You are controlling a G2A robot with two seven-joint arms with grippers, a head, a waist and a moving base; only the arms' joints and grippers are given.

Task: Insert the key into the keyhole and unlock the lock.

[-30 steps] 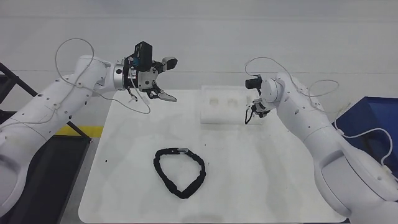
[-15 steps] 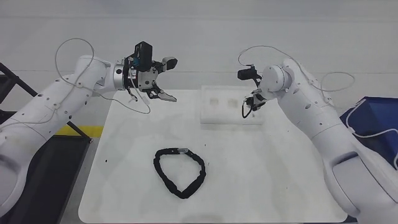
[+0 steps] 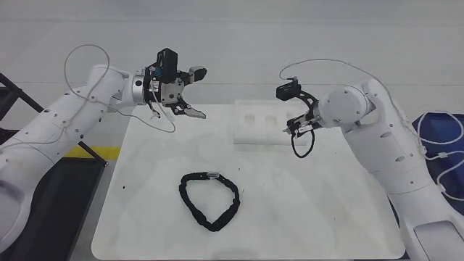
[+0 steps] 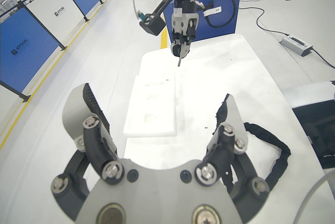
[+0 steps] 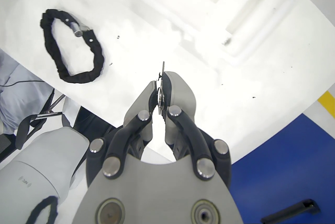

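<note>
Three views, one tabletop (image 3: 145, 217)
Top looks down on it whole; left wrist looks across from the far left corner; right wrist sits close above; all share the foam tray (image 3: 246, 136)

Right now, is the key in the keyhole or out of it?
Out. The right hand is shut on the key, in the air by the foam tray; the chain lock lies apart on the table.

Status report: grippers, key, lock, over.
Right gripper shut on key, above table. Left gripper open, empty. Lock on table, untouched. Nothing blocking.
</note>
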